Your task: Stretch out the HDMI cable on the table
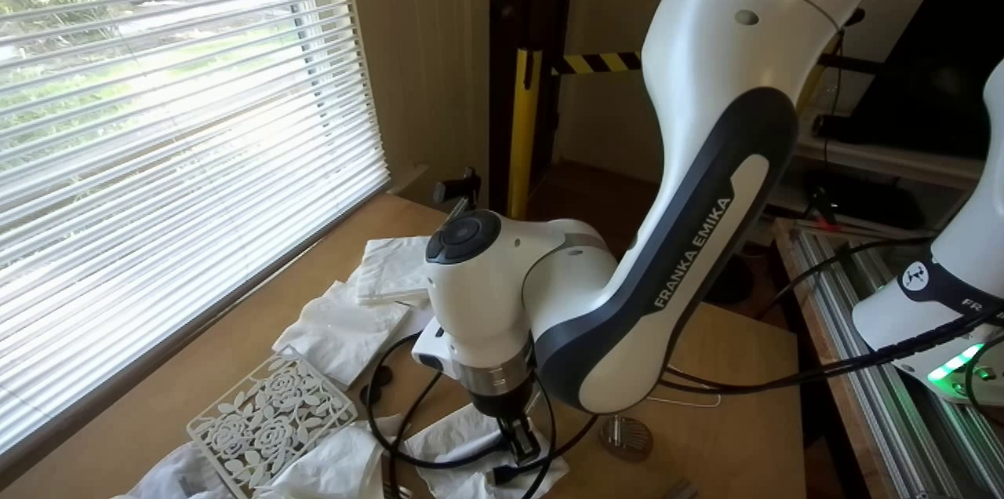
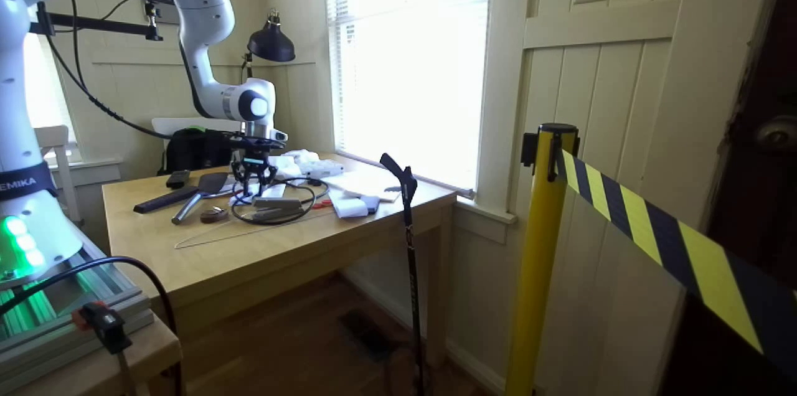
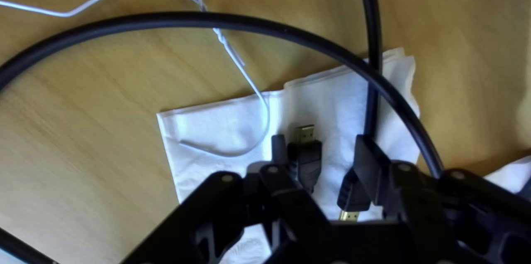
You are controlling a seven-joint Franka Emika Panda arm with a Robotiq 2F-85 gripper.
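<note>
The black HDMI cable [image 3: 232, 20] lies in loose loops on the desk [image 3: 87, 143], with strands on both sides of the end effector [image 3: 322, 147]; in both exterior views it is far from straight, so the stretching appears yet to be done. In the wrist view the left plug [image 3: 305, 162] and right plug [image 3: 354, 193] lie close together over a folded white napkin [image 3: 240, 127], the left plug's tip pointing to the far side and the right plug's to the near side.

The cable should be light, but its thick round covering looks springy: it will probably bend without kinking and curl back toward its loops once let go. The plugs look rigid and smooth, and could slip or turn in a weak grip; their gold-coloured tips are better left unsqueezed. The likely best hold is across a plug's black body or on the cable just behind it. The left plug seems the handier. The bent pale wire [image 3: 267, 116], its curved end over the napkin just left of that plug, might snag, since the cable crosses it farther off.

The end effector points down, its fingers part spread, with napkin showing in the gap and nothing pinched. The left plug sits in that gap just beside the left finger [image 3: 279, 150]; I cannot tell whether they touch. The right finger [image 3: 373, 166] partly hides the right plug, and contact there is unclear too.
</note>
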